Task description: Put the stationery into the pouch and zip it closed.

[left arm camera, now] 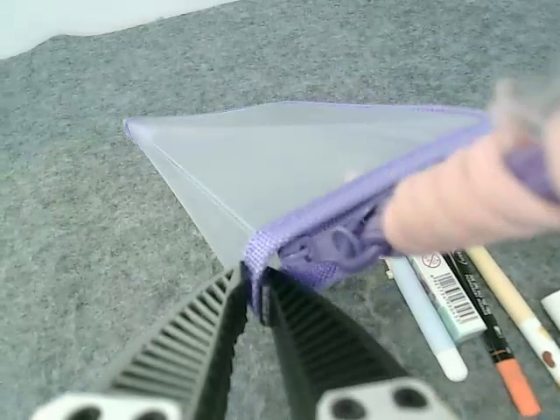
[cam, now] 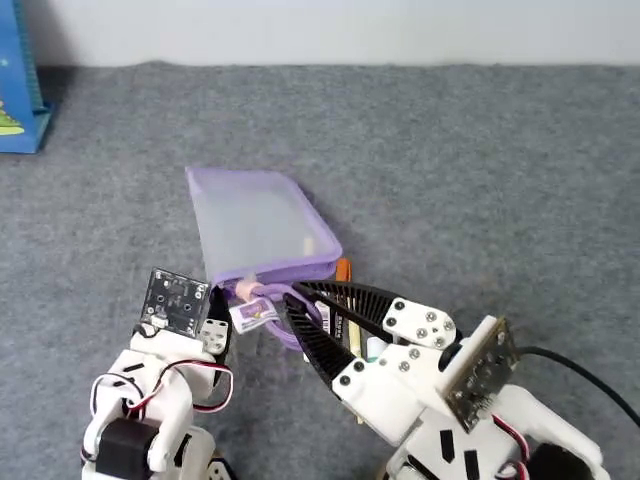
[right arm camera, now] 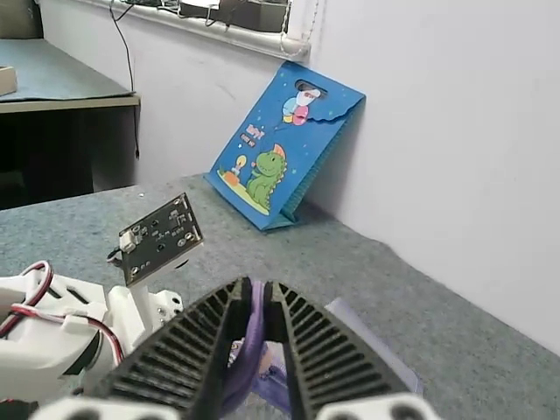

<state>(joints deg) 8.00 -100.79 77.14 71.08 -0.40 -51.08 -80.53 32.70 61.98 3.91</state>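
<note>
I have both arms on the pouch [cam: 258,222], which lies mid-frame in the high view with its purple zip edge towards the arms. My left gripper [left arm camera: 255,282] is pinched narrow on the corner of that purple edge, low and centre in its own view. I judge this is an anchor, to hold the mouth taut. My right gripper [right arm camera: 255,297] is likewise nearly closed, with a strip of purple between its jaws. That is the pouch's strap, so the two are not spreading the opening.

The stationery [left arm camera: 448,296] is not yet inside. Pens, a pencil and a barcoded stick lie on the grey table [cam: 480,160] at the lower right of the left wrist view, just beside the pouch mouth. In the high view the right arm [cam: 420,390] covers most of them, and an orange tip [cam: 343,268] pokes out.

A blurred pink thing [left arm camera: 464,199] at the zip I cannot identify. The right wrist view shows the dinosaur face of a blue gift bag [right arm camera: 284,149], which the high view catches at its upper left edge.
</note>
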